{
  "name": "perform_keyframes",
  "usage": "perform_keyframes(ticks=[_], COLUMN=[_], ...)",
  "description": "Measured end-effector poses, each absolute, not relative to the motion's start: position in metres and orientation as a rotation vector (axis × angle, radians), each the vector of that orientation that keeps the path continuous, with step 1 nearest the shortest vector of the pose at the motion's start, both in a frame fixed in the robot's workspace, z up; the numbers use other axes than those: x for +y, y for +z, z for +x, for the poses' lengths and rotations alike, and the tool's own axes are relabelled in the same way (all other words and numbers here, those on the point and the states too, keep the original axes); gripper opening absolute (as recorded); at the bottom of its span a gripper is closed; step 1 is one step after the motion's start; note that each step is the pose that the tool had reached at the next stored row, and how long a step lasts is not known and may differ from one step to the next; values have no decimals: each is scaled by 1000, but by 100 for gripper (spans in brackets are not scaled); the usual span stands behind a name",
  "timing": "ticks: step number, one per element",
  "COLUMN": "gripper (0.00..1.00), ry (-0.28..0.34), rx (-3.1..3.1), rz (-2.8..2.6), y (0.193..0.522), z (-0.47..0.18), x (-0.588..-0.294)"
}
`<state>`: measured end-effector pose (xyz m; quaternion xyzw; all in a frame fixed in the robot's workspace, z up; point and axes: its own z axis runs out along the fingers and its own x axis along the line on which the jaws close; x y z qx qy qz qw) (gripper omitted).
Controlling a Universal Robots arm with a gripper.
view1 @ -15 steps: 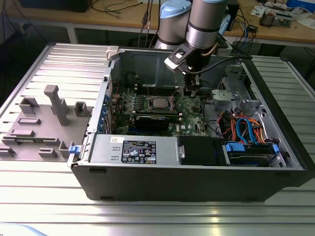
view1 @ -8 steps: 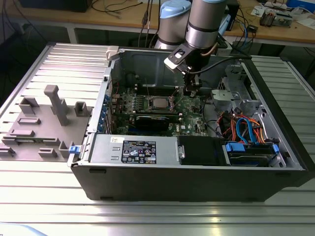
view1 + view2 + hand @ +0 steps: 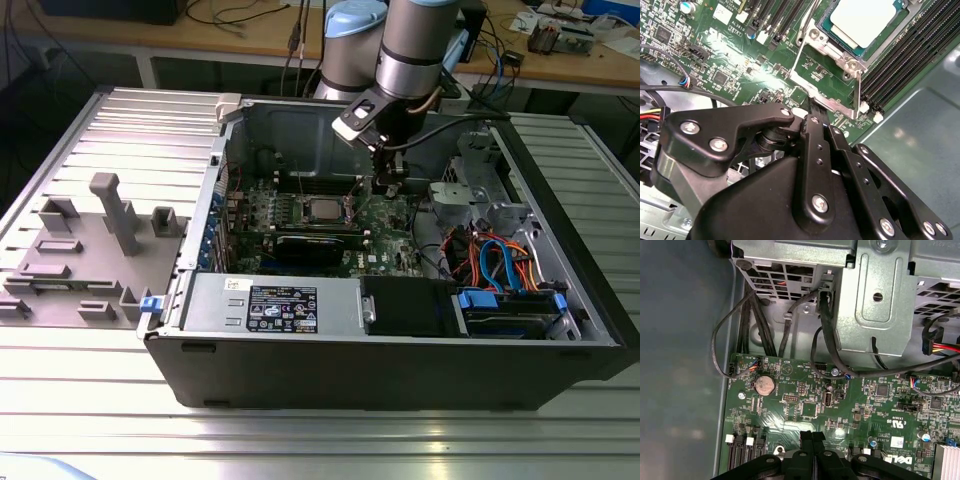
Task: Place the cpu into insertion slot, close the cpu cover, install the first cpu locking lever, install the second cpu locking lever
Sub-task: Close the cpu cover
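A grey-and-silver robot arm reaches down from the upper middle of the exterior view into an open black computer case that lies on a ribbed metal table. Its black tool hangs over the green circuit board, just toward the exterior view's right of the socket. The small square cpu with a silver-grey metal top sits flat in the dark square insertion slot with a silver rim, near the middle of the exterior view. The thin silver windowed cpu cover stands raised, not down over the chip. In both wrist views the tool's fingers are pressed together, tips touching the cover's free edge. I cannot tell whether they pinch the plate.
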<state>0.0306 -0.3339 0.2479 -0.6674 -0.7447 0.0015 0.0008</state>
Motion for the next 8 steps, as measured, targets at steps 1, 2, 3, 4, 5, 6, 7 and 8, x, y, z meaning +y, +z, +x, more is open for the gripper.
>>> perform_keyframes(ticks=[1, 2, 3, 4, 5, 6, 7, 8], gripper=[11, 11, 11, 11, 11, 11, 11, 11], ry=[5, 5, 5, 5, 5, 5, 5, 5], rx=[-2338, -2338, -2338, -2338, -2338, -2338, -2338, -2338], rz=[-2096, -2096, -2096, -2096, -2096, -2096, -2096, -2096], y=[248, 248, 248, 248, 248, 248, 248, 248], z=[30, 30, 29, 29, 29, 29, 28, 28], x=[-334, -334, -334, -334, -334, -334, -334, -334])
